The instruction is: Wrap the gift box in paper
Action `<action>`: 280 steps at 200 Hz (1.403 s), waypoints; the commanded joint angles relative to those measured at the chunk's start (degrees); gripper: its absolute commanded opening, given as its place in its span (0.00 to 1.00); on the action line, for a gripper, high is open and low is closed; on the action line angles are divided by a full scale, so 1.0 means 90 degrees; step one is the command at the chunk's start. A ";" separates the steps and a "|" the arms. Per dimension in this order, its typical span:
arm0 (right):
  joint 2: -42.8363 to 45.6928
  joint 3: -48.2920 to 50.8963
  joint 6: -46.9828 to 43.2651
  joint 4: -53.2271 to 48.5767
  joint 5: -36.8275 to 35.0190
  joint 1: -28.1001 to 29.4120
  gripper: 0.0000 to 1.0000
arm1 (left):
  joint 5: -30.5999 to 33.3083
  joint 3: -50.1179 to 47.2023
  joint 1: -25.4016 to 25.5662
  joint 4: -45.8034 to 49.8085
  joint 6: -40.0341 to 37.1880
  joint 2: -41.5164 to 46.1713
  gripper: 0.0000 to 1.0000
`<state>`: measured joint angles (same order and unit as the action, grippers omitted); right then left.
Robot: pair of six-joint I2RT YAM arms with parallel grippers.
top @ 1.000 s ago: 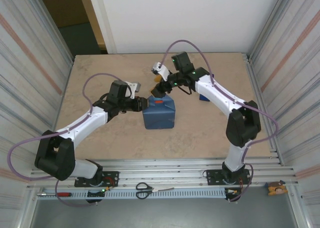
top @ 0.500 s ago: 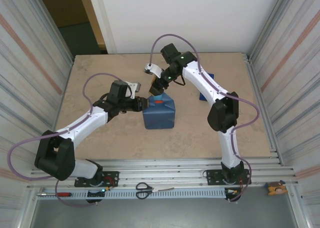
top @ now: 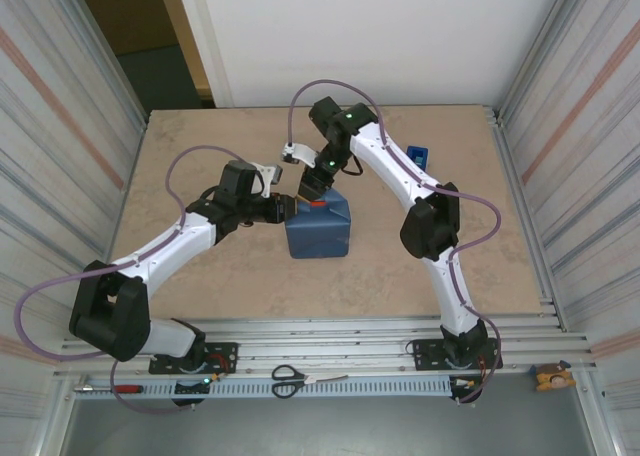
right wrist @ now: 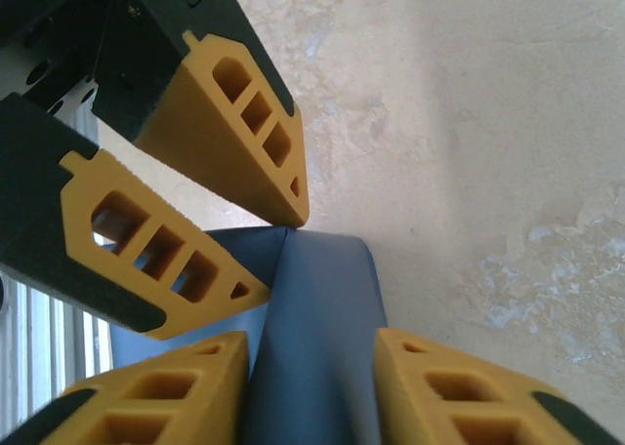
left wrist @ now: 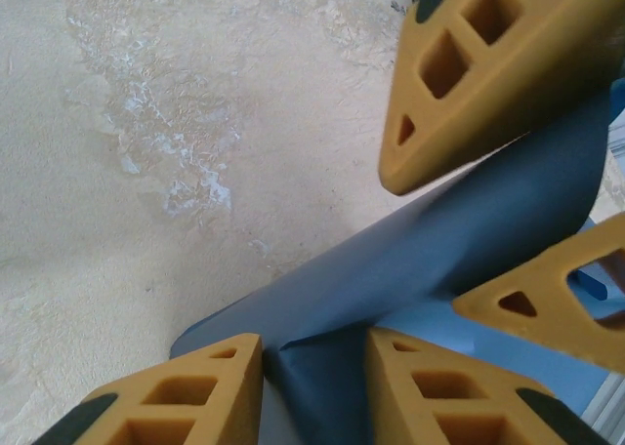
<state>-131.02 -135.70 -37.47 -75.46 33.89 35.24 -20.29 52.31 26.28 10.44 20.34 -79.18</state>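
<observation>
The gift box [top: 317, 204] stood near the middle of the table [top: 200, 166]. The paper [top: 318, 236] enclosed it, dark face outward, save a small orange patch on top. At its far left corner the left gripper [left wrist: 312, 345] was pinching a raised fold of the sheet. The right gripper [right wrist: 312, 340] was closed about the same flap just beside it. Assessment: one grip should anchor while the flap is drawn taut and creased flat, without tearing the thin sheet. A blue tape dispenser [top: 414, 157] lay toward the far right corner. No brand, label or writing was legible.
</observation>
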 commanded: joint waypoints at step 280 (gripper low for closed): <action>0.1091 0.2756 0.0964 0.2488 0.1682 -0.1084 0.59 | -0.0091 -0.0147 0.0156 0.0832 -0.0160 -0.0304 0.31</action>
<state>-121.91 -111.35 -22.22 -48.10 43.03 24.97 -20.51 52.38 26.39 10.24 20.34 -79.26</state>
